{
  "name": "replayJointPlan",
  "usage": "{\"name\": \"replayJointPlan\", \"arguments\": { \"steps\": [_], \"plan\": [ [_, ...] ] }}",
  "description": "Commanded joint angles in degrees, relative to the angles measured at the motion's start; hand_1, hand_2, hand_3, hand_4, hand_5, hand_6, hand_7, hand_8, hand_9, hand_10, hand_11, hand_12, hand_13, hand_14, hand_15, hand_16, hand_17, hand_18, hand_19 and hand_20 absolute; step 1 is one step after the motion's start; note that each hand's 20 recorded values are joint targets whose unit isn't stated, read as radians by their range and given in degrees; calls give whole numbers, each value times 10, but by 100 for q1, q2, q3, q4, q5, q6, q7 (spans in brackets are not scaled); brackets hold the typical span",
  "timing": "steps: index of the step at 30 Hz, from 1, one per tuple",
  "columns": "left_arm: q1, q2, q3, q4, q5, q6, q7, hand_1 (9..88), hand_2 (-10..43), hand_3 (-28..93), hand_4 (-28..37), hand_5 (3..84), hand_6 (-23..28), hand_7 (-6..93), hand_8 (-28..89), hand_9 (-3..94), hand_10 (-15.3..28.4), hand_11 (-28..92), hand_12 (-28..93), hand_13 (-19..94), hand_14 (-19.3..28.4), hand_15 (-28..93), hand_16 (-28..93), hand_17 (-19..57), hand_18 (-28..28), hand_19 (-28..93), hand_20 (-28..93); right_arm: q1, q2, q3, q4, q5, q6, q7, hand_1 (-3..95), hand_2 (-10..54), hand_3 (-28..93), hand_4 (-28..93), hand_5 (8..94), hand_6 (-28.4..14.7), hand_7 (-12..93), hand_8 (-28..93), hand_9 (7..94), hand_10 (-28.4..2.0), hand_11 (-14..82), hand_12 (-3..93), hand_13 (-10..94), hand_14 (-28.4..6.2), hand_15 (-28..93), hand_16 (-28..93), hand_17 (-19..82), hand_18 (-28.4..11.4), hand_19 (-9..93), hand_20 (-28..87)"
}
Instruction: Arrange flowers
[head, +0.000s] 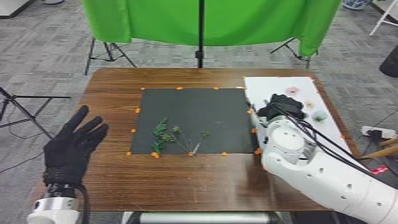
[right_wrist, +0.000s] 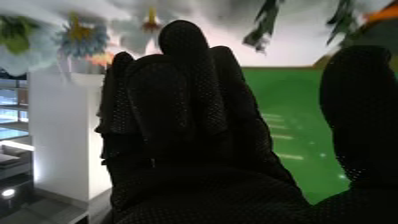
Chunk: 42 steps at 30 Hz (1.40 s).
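Green leafy flower stems (head: 159, 137) lie on the near left part of a dark square mat (head: 191, 107) edged with small orange markers (head: 179, 88), on a brown wooden table (head: 115, 185); pale artificial flower heads (head: 292, 90) lie on a white rectangular sheet (head: 265, 86) at the right; the black-gloved right hand (head: 282, 106) is over that sheet, its fingers curled and thumb spread apart from them, with its arm and black cables (head: 311, 132) covering part of the sheet; the right wrist view shows a blue-petalled flower (right_wrist: 82, 41) beyond the fingers; the black-gloved left hand (head: 69, 150) is over the table's left side, fingers spread; a green cloth (head: 213, 25) hangs behind the table.
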Motion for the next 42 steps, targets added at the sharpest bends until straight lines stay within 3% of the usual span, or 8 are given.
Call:
{"name": "replayJointPlan", "arguments": {
  "steps": [1, 6, 10, 13, 18, 26, 27, 42],
  "plan": [
    [39, -207, -72, -8, 114, -36, -249, 204, 69, 811, -283, 346, 73, 102, -98, 342, 207, 222, 92, 228, 284, 509, -124, -104, 284, 543, -31, 74, -289, -169, 115, -43, -429, 15, 277, -45, 715, -243, 599, -78, 109, -106, 694, -194, 427, 173, 684, -156, 757, 151, 297, -284, 895, 85],
    [0, -289, -87, -1, 168, -87, -344, 204, 70, 811, -283, 345, 73, 102, -98, 342, 207, 222, 93, 228, 284, 509, -124, -104, 284, 543, -31, 188, -511, -289, 376, 346, -850, 149, 280, -52, 707, -243, 598, -76, 108, -106, 693, -193, 437, 176, 687, -155, 766, 155, 298, -284, 896, 86],
    [-1, -261, -75, 5, 148, -68, -285, 204, 69, 810, -283, 345, 73, 102, -98, 342, 207, 222, 92, 227, 284, 509, -124, -104, 284, 543, -31, 402, -580, -686, 600, 358, -854, 113, 305, -69, 712, -241, 631, -67, 117, -106, 701, -189, 447, 177, 690, -152, 769, 156, 299, -284, 899, 88],
    [-21, -285, -75, 11, 170, -86, -272, 204, 69, 811, -283, 346, 73, 102, -98, 342, 208, 221, 92, 227, 284, 509, -124, -104, 284, 543, -31, 563, -594, -987, 762, 279, -881, -64, 388, -93, 729, -263, 707, -46, 151, -104, 735, -167, 450, 181, 714, -130, 756, 170, 317, -277, 916, 106],
    [-21, -267, -58, 17, 146, -52, -210, 204, 69, 811, -283, 346, 73, 102, -98, 342, 207, 221, 93, 228, 284, 509, -124, -104, 284, 543, -31, 479, -515, -940, 725, 188, -519, -256, 547, -95, 655, -282, 867, -13, 221, 51, 858, -102, 402, 254, 781, -81, 717, 193, 351, -241, 929, 150],
    [19, -340, -99, -1, 176, -61, -255, 204, 69, 812, -283, 346, 73, 102, -97, 343, 207, 221, 93, 227, 284, 509, -124, -104, 284, 543, -30, 446, -209, -746, 526, -97, 397, -276, 556, -95, 677, -283, 896, -9, 211, 66, 879, -100, 381, 272, 807, -71, 721, 206, 364, -234, 932, 219],
    [20, -288, -84, 4, 155, -38, -219, 204, 69, 812, -283, 346, 73, 102, -98, 343, 207, 222, 93, 227, 284, 509, -124, -104, 284, 543, -30, 465, -174, -715, 479, -83, 470, -269, 554, -95, 687, -283, 900, -10, 213, 69, 888, -104, 389, 264, 810, -71, 726, 209, 365, -233, 932, 230],
    [116, -282, -102, -52, 143, 8, -149, 204, 70, 812, -283, 346, 73, 102, -97, 343, 207, 223, 93, 228, 284, 508, -124, -105, 283, 543, -28, 313, 58, -254, -391, -198, 694, -451, 550, -95, 721, -283, 915, -20, 205, 90, 904, -109, 407, 258, 815, -79, 748, 218, 370, -236, 932, 293]
  ]
}}
